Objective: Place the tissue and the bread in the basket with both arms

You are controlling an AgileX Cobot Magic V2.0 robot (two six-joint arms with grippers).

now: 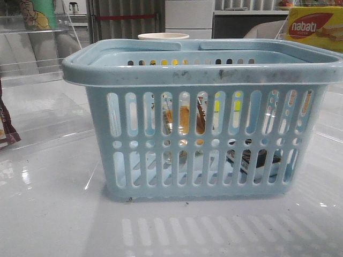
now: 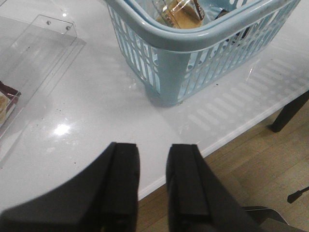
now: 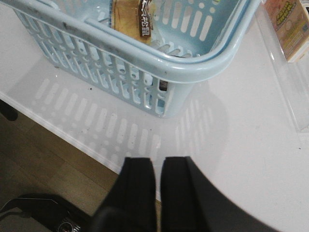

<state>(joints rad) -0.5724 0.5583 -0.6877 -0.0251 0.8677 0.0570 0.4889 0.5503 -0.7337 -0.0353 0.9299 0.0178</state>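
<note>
White worktop (image 2: pixel 87 111) carries the basket (image 1: pixel 201 72) holding bread (image 3: pixel 128 19); both tools, slightly parted and empty, should retreat clear.

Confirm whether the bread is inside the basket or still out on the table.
Inside. The bread lies within the basket, below its rim in both wrist views, and shows through the slots in the front view.

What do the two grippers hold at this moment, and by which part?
Nothing is held. The left gripper and right gripper hang empty over the table edge, apart from the light blue slotted plastic basket, where the golden-brown bagged bread lies.
</note>
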